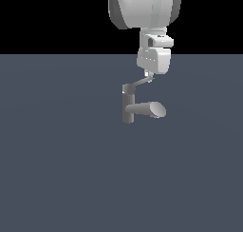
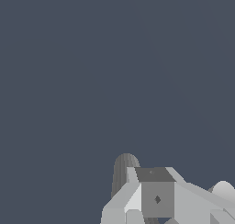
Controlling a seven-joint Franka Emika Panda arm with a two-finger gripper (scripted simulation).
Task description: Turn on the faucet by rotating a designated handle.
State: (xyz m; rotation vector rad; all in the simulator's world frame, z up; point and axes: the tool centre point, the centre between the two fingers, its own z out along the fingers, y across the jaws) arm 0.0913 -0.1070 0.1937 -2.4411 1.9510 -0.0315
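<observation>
Gripper [image 1: 149,77]: hangs straight down from the arm's white wrist block, its tip at the free end of the handle; the fingers sit so close together and so small that I cannot tell whether they are clenched or released.
Gripper in the wrist view [image 2: 151,200]: pale grey blocky finger parts fill the lower edge, with a ribbed grey rounded piece behind them; the gap between the jaws is not readable.
Handle [image 1: 136,85]: thin light-grey bar, slanting up from the top of the column toward the gripper; touching or just beside its tip.
Faucet [image 1: 128,108]: upright squarish grey column near the middle of the exterior view.
Spout [image 1: 151,109]: thick cylinder with a slanted cut end, pointing to the exterior view's right, below the handle.
Floor [image 1: 57,169]: flat slate-blue surface under the faucet.
</observation>
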